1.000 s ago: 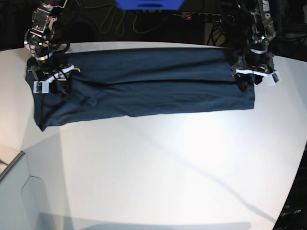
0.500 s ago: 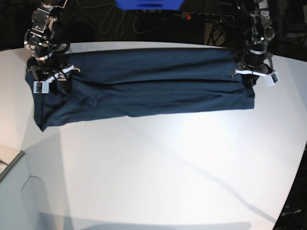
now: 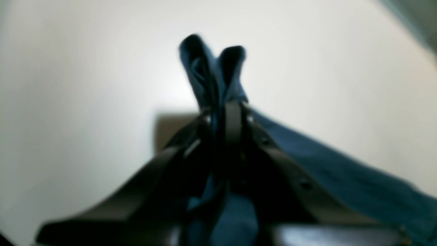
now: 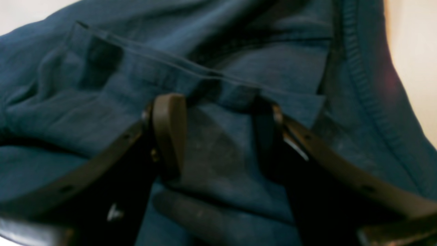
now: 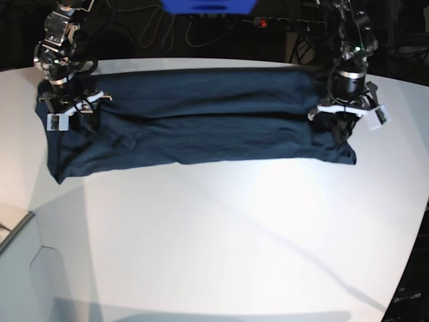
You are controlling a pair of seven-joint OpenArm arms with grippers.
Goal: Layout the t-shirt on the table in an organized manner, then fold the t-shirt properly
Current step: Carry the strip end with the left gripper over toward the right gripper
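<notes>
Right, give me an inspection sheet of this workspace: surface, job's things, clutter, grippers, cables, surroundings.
Surface: white table, bare in front of the shirt.
Job's things: navy t-shirt lies as a long folded band across the far side.
Clutter: nothing seen.
Grippers: left gripper shut on a pinched fold at the shirt's end, lifted off the table; right gripper open, fingers resting on the cloth beside a stitched hem.
Cables: dark cables and a power strip behind the table.
Surroundings: dark background, blue object at top edge.
</notes>
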